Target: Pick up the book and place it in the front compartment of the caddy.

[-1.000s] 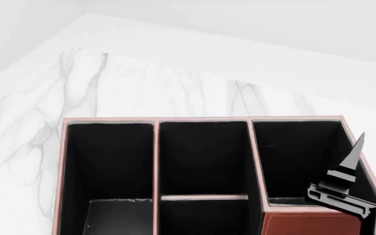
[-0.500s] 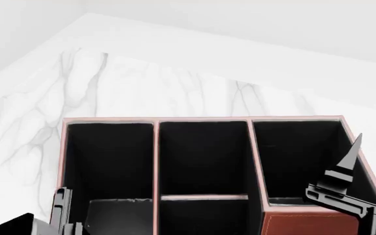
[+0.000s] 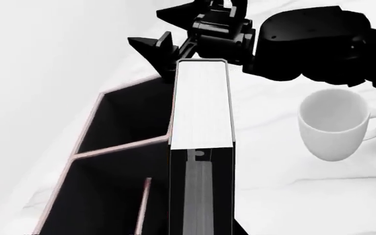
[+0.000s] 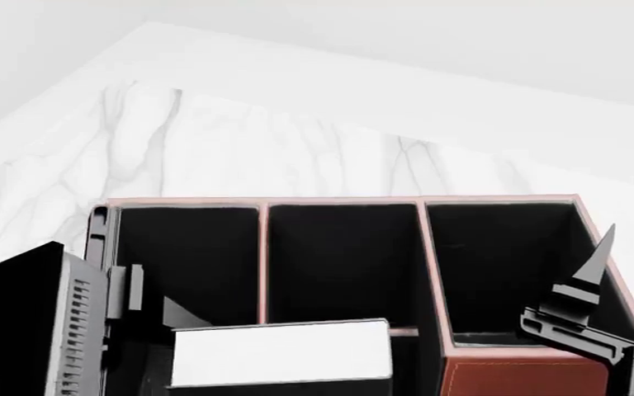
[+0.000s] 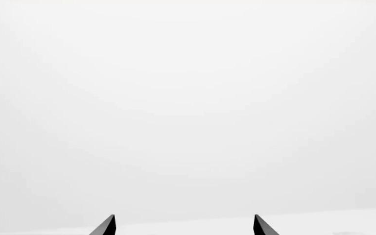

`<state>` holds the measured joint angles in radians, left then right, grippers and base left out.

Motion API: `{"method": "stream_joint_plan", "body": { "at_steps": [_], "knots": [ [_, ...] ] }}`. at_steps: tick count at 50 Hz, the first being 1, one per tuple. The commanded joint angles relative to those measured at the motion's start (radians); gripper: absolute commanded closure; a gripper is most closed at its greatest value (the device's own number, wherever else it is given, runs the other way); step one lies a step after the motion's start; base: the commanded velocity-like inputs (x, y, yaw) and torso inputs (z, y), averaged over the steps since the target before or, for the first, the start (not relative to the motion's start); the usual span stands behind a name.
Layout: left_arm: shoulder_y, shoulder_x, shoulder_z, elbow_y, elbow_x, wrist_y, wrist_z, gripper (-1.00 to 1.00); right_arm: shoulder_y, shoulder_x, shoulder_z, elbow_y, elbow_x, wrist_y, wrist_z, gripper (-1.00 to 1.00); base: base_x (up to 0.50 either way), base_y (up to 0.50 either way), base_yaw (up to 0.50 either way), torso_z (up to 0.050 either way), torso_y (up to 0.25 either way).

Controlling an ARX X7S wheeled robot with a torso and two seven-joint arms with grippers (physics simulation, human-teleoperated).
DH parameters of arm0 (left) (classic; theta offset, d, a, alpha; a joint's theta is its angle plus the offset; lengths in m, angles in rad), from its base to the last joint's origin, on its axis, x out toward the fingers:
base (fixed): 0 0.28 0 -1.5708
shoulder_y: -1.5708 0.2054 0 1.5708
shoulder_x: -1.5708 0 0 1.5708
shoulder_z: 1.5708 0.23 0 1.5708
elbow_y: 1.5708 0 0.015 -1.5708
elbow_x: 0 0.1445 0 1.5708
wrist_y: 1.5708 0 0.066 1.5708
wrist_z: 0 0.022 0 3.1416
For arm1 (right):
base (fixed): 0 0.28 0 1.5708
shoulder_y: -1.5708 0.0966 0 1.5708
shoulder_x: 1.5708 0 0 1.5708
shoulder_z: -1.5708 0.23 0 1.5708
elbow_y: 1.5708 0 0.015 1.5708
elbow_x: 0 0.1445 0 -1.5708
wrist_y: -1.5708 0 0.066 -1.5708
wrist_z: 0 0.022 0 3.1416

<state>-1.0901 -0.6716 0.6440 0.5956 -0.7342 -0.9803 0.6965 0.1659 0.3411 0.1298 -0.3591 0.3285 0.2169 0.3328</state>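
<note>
Two arms show in the head view. The left gripper [image 4: 130, 318] sits at about 8 o'clock and pinches the book [image 4: 281, 353], whose white page edges face up at about 6 o'clock. The book hangs above the caddy [image 4: 345, 201], over its near part around the middle column, and covers most of the low cross divider. In the left wrist view the book [image 3: 201, 110] stands edge-on between the caddy's black sections and a white mug [image 3: 335, 125], which rests on the marble table [image 4: 218, 144] apart from the caddy. The back middle compartment [image 4: 343, 264] lies just beyond the book, toward 12 o'clock. The right gripper [image 4: 587, 280] hovers over the caddy's side section at about 4 o'clock; in the right wrist view its fingertips [image 5: 106, 225] stand spread apart, gripping nothing.
</note>
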Motion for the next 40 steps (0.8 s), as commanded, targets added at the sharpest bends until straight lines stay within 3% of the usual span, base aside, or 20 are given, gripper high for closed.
{"method": "stream_joint_plan", "body": {
  "at_steps": [1,13,18,40],
  "knots": [
    [-0.103,0.023,0.068,-0.099,0.134,0.097,0.048,1.00,0.003,0.003,0.000,0.009,0.004,-0.002,0.001,-1.00,0.00,0.00,0.00,0.000,0.000],
    [-0.180,0.084,0.138,-0.250,0.261,0.199,0.082,1.00,0.003,0.007,0.004,0.017,0.010,-0.007,0.002,-1.00,0.00,0.00,0.00,0.000,0.002],
    [-0.168,0.105,0.187,-0.348,0.366,0.326,0.069,1.00,0.000,0.009,0.009,0.016,0.014,-0.010,0.003,-1.00,0.00,0.00,0.00,0.000,0.000],
    [-0.112,0.165,0.214,-0.573,0.457,0.631,0.070,1.00,0.002,0.013,0.003,0.020,0.004,-0.027,0.009,-1.00,0.00,0.00,0.00,0.000,0.001]
  ]
}}
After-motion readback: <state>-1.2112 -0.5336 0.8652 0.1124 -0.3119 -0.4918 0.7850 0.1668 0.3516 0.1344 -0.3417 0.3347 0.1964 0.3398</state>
